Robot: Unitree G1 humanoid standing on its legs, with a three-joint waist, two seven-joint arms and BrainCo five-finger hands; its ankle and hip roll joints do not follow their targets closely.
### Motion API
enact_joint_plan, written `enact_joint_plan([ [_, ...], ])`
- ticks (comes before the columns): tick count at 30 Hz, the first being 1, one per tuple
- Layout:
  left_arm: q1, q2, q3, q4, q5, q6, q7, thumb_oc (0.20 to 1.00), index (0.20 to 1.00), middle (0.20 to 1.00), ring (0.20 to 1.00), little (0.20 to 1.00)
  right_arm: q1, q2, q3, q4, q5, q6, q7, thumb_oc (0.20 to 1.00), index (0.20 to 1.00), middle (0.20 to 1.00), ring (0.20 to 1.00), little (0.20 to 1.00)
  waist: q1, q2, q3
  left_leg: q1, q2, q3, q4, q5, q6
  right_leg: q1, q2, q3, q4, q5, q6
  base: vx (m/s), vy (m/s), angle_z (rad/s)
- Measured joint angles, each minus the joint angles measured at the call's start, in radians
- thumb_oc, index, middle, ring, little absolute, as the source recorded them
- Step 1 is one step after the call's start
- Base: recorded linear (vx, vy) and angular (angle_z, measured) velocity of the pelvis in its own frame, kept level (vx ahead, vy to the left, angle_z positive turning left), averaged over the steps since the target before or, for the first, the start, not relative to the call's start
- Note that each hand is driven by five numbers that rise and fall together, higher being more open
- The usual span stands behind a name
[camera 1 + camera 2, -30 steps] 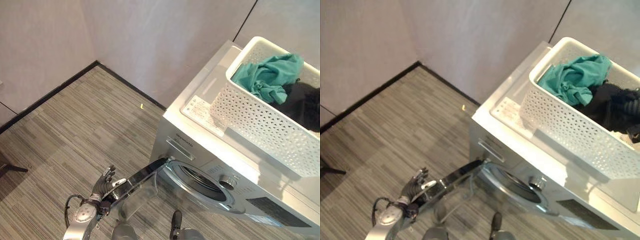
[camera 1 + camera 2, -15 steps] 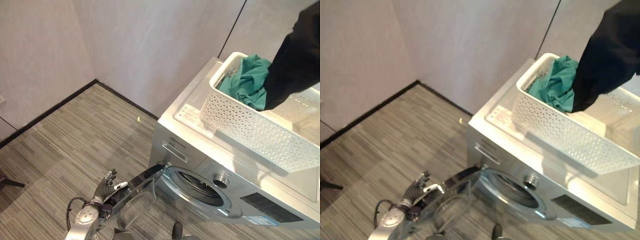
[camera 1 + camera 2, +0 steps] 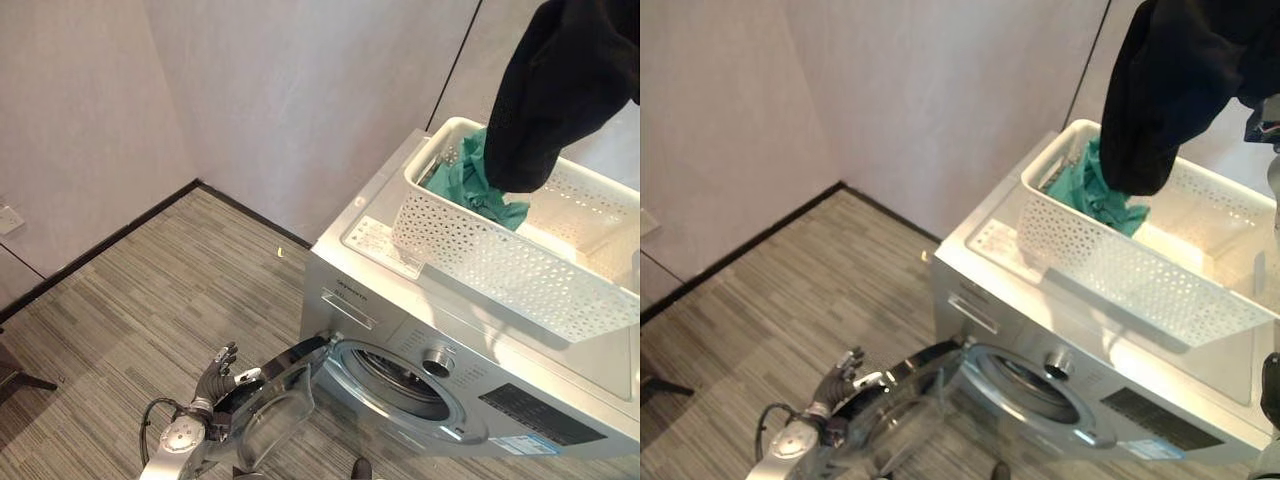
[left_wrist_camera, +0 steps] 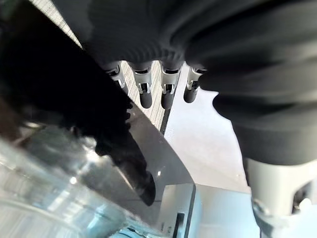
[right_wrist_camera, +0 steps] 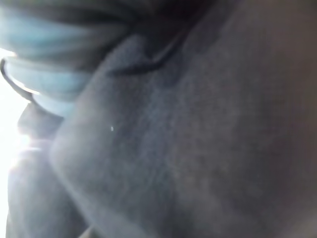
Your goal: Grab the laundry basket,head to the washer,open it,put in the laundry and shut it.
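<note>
We hold the washer [image 3: 470, 400] door [image 3: 268, 395] wide w/ our left hand [image 3: 215, 372], fingers straight, so the drum stays clear. Black garment [image 3: 560, 90] hangs above the basket [image 3: 500, 270] atop the machine; our right hand grips it. Teal cloth [image 3: 465, 185] waits inside.

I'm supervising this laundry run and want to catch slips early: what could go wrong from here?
1. The black garment hangs lifted above the white laundry basket, far from the open drum; it could slip or snag the basket's rim on the way down.
2. The teal garment lies just under it and may get dragged out.
3. The left hand rests with straight fingers by the open washer door, so the door could swing into the loading path.
</note>
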Motion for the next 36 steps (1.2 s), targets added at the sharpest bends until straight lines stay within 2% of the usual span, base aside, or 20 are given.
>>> enact_joint_plan([
  [7, -0.137, 0.002, -0.063, -0.001, 0.012, -0.001, 0.015, 1.000, 1.000, 1.000, 1.000, 1.000, -0.043, 0.010, 0.014, -0.003, -0.009, -0.013, -0.041, 0.200, 0.200, 0.200, 0.200, 0.200, -0.003, 0.009, 0.012, -0.075, 0.024, -0.037, 0.017, 0.032, -0.015, -0.059, 0.021, -0.020, 0.009, 0.016, -0.033, -0.23, 0.017, 0.04],
  [8, -0.183, 0.003, -0.079, -0.009, 0.025, -0.003, 0.015, 1.000, 1.000, 1.000, 1.000, 1.000, -0.062, 0.022, 0.041, 0.004, -0.011, -0.013, -0.042, 0.200, 0.200, 0.200, 0.200, 0.200, -0.007, -0.022, 0.039, -0.120, -0.001, -0.088, 0.149, -0.032, -0.029, -0.060, -0.022, -0.022, 0.009, 0.030, -0.038, -0.24, 0.315, -0.08],
  [9, -0.205, 0.019, -0.094, -0.044, 0.039, -0.004, 0.014, 1.000, 1.000, 1.000, 1.000, 1.000, -0.090, 0.047, 0.070, 0.004, -0.041, -0.012, -0.042, 0.200, 0.200, 0.200, 0.200, 0.200, -0.024, -0.047, 0.062, -0.176, -0.046, -0.151, 0.465, -0.180, -0.015, -0.057, -0.066, -0.008, 0.009, 0.048, -0.026, -0.21, 0.526, -0.14],
  [10, -0.208, 0.019, -0.105, -0.065, 0.040, -0.008, 0.012, 1.000, 1.000, 1.000, 1.000, 1.000, -0.099, 0.054, 0.087, 0.002, -0.051, -0.012, -0.042, 0.200, 0.200, 0.200, 0.200, 0.200, -0.040, -0.030, 0.065, -0.165, -0.052, -0.179, 0.579, -0.245, -0.042, -0.054, -0.066, 0.006, 0.010, 0.059, -0.013, -0.21, 0.606, -0.24],
  [11, -0.206, 0.015, -0.118, -0.080, 0.043, -0.014, 0.010, 1.000, 1.000, 1.000, 1.000, 1.000, -0.093, 0.086, 0.076, -0.008, -0.075, -0.008, -0.048, 0.200, 0.200, 0.200, 0.200, 0.200, -0.065, -0.002, 0.070, -0.116, -0.053, -0.204, 0.576, -0.322, -0.061, -0.046, -0.065, 0.022, 0.010, 0.070, -0.004, -0.16, 0.535, -0.13],
  [12, -0.225, 0.011, -0.140, -0.076, 0.050, -0.011, 0.005, 1.000, 1.000, 1.000, 1.000, 1.000, -0.078, 0.108, 0.053, -0.036, -0.090, 0.000, -0.048, 0.200, 0.200, 0.200, 0.200, 0.200, -0.087, 0.026, 0.087, -0.033, -0.057, -0.170, 0.445, -0.361, -0.026, -0.024, -0.082, 0.029, 0.010, 0.077, 0.006, -0.17, 0.396, 0.00],
  [14, -0.252, 0.001, -0.177, -0.060, 0.053, -0.012, 0.001, 1.000, 1.000, 1.000, 1.000, 1.000, -0.027, 0.126, -0.015, -0.077, -0.120, 0.000, -0.058, 0.200, 0.200, 0.200, 0.200, 0.200, -0.111, 0.022, 0.090, 0.081, -0.130, -0.124, 0.250, -0.312, 0.038, -0.025, -0.154, 0.033, 0.025, 0.091, 0.013, -0.19, 0.380, 0.10],
  [15, -0.265, -0.018, -0.186, -0.051, 0.075, -0.012, 0.001, 1.000, 1.000, 1.000, 1.000, 1.000, -0.029, 0.129, -0.024, -0.073, -0.157, 0.000, -0.093, 0.200, 0.200, 0.200, 0.200, 0.200, -0.108, 0.046, 0.089, 0.093, -0.195, -0.107, 0.237, -0.296, 0.062, -0.041, -0.218, 0.034, 0.037, 0.154, -0.014, -0.22, 0.419, -0.17],
  [19, -0.291, 0.008, -0.195, -0.006, 0.089, -0.021, -0.004, 1.000, 1.000, 1.000, 1.000, 1.000, -0.012, 0.142, -0.021, -0.050, -0.192, 0.009, -0.117, 0.200, 0.200, 0.200, 0.200, 0.200, -0.083, 0.050, 0.093, 0.125, -0.277, -0.048, 0.257, -0.318, 0.123, -0.096, -0.294, -0.008, 0.129, 0.211, -0.001, -0.19, 0.236, -0.46],
  [21, -0.276, 0.026, -0.170, -0.003, 0.106, -0.023, -0.004, 1.000, 1.000, 1.000, 1.000, 1.000, 0.002, 0.151, -0.039, -0.107, -0.235, 0.015, -0.130, 0.200, 0.200, 0.200, 0.200, 0.200, -0.068, 0.053, 0.095, 0.118, -0.281, 0.001, 0.285, -0.318, 0.123, -0.106, -0.295, -0.017, 0.108, 0.299, -0.045, -0.23, 0.111, -0.42],
  [23, -0.265, 0.020, -0.119, 0.002, 0.119, -0.025, -0.003, 1.000, 1.000, 1.000, 1.000, 1.000, 0.002, 0.149, -0.052, -0.139, -0.247, 0.017, -0.134, 0.200, 0.200, 0.200, 0.200, 0.200, -0.063, 0.049, 0.098, 0.083, -0.265, 0.034, 0.349, -0.317, 0.121, -0.098, -0.260, -0.024, 0.016, 0.432, -0.161, -0.19, 0.016, -0.46],
  [24, -0.265, 0.023, -0.105, 0.005, 0.119, -0.022, -0.003, 1.000, 1.000, 1.000, 1.000, 1.000, 0.002, 0.145, -0.054, -0.137, -0.256, 0.017, -0.134, 0.200, 0.200, 0.200, 0.200, 0.200, -0.063, 0.037, 0.105, 0.071, -0.262, 0.028, 0.376, -0.320, 0.123, -0.100, -0.270, -0.025, 0.027, 0.444, -0.137, -0.16, -0.018, -0.30],
  [25, -0.258, 0.018, -0.108, 0.005, 0.120, -0.024, -0.004, 1.000, 1.000, 1.000, 1.000, 1.000, -0.009, 0.129, -0.063, -0.134, -0.270, 0.019, -0.134, 0.200, 0.200, 0.200, 0.200, 0.200, -0.065, 0.049, 0.102, 0.105, -0.248, 0.058, 0.319, -0.334, 0.128, -0.120, -0.263, -0.049, 0.092, 0.368, -0.087, -0.27, -0.069, -0.05],
  [26, -0.252, 0.019, -0.097, -0.001, 0.121, -0.029, -0.005, 1.000, 1.000, 1.000, 1.000, 1.000, -0.033, 0.124, -0.058, -0.130, -0.273, 0.021, -0.134, 0.200, 0.200, 0.200, 0.200, 0.200, -0.060, 0.065, 0.098, 0.113, -0.221, 0.109, 0.284, -0.342, 0.159, -0.151, -0.255, -0.081, 0.182, 0.256, -0.088, -0.20, -0.122, -0.09],
  [29, -0.195, 0.019, -0.040, -0.006, 0.122, -0.034, -0.005, 1.000, 1.000, 1.000, 1.000, 1.000, -0.136, 0.095, -0.007, -0.135, -0.288, 0.031, -0.125, 0.200, 0.200, 0.200, 0.200, 0.200, 0.000, 0.070, 0.096, 0.148, -0.191, 0.182, 0.247, -0.330, 0.159, -0.178, -0.256, -0.135, 0.388, 0.054, -0.047, -0.18, -0.142, -0.55],
  [32, -0.123, 0.027, 0.026, -0.004, 0.120, -0.021, -0.002, 1.000, 1.000, 1.000, 1.000, 1.000, -0.248, 0.077, 0.052, -0.163, -0.313, 0.023, -0.123, 0.200, 0.200, 0.200, 0.200, 0.200, 0.038, 0.061, 0.093, 0.154, -0.171, 0.204, 0.298, -0.315, 0.123, -0.093, -0.193, -0.153, 0.243, 0.067, -0.065, -0.12, -0.178, -0.72],
  [33, -0.117, 0.042, 0.034, -0.002, 0.116, -0.014, -0.003, 1.000, 1.000, 1.000, 1.000, 1.000, -0.267, 0.080, 0.038, -0.156, -0.312, 0.014, -0.126, 0.200, 0.200, 0.200, 0.200, 0.200, 0.059, 0.014, 0.094, 0.060, -0.183, 0.145, 0.376, -0.343, 0.167, -0.068, -0.205, -0.127, 0.151, 0.100, -0.074, -0.04, -0.279, -0.59],
  [34, -0.122, 0.044, 0.023, -0.007, 0.115, -0.010, -0.006, 1.000, 1.000, 1.000, 1.000, 1.000, -0.277, 0.066, 0.038, -0.155, -0.312, 0.015, -0.125, 0.200, 0.200, 0.200, 0.200, 0.200, 0.056, 0.016, 0.076, 0.063, -0.205, 0.111, 0.212, -0.330, 0.196, -0.071, -0.196, -0.122, 0.116, 0.113, -0.057, -0.07, -0.225, -0.64],
  [35, -0.117, 0.032, 0.020, -0.009, 0.115, -0.011, -0.007, 1.000, 1.000, 1.000, 1.000, 1.000, -0.302, 0.057, 0.051, -0.153, -0.312, 0.014, -0.125, 0.200, 0.200, 0.200, 0.200, 0.200, 0.066, 0.041, 0.070, 0.095, -0.168, 0.139, 0.107, -0.169, 0.147, -0.064, -0.164, -0.123, 0.077, 0.119, -0.045, 0.02, -0.181, -0.78],
  [36, -0.098, 0.029, 0.039, 0.000, 0.113, -0.007, -0.003, 1.000, 1.000, 1.000, 1.000, 1.000, -0.301, 0.056, 0.077, -0.153, -0.312, 0.012, -0.124, 0.200, 0.200, 0.200, 0.200, 0.200, 0.081, 0.032, 0.071, 0.125, -0.160, 0.180, 0.101, -0.162, 0.129, -0.049, -0.161, -0.129, 0.083, 0.088, -0.046, -0.04, -0.171, -0.97],
])
